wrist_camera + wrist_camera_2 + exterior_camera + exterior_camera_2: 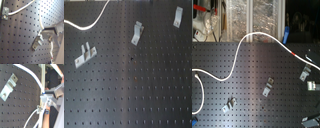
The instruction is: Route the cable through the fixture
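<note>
The white cable [241,47] snakes over the black perforated board from the second exterior view's left edge, up in an arc, then down to the right. There my gripper [309,65] holds it beside the rightmost bracket [304,73]. In the first wrist view the cable [39,20] enters the shut fingers [50,32] just above a metal bracket [37,43]. The second wrist view shows the cable [35,77] running into the gripper [45,97]. Two further brackets [268,88] [229,105] stand to the left. The first exterior view shows three brackets [137,33] and a cable loop [91,23], no gripper.
Clutter and foil-covered boxes [252,15] line the board's far edge in the second exterior view. Another metal piece [312,86] and one more [312,120] lie at the second exterior view's right edge. The board [129,90] is bare over its lower half in the first exterior view.
</note>
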Available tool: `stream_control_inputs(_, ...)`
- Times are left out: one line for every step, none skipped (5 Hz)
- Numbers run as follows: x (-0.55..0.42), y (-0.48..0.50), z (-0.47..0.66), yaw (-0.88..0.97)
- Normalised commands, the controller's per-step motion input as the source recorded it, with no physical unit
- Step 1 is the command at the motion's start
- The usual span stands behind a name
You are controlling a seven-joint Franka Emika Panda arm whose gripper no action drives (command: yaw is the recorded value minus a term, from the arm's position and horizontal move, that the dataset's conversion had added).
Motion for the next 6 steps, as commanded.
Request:
stream_control_inputs(-0.001,-0.001,0.03,0.0)
stream_control_inputs(-0.324,0.147,0.23,-0.28)
stream_control_inputs(-0.57,0.219,0.31,-0.22)
stream_control_inputs(-0.609,0.215,0.33,-0.21)
stream_control_inputs(-0.596,0.113,0.42,-0.21)
stream_control_inputs(-0.492,0.012,0.36,-0.28)
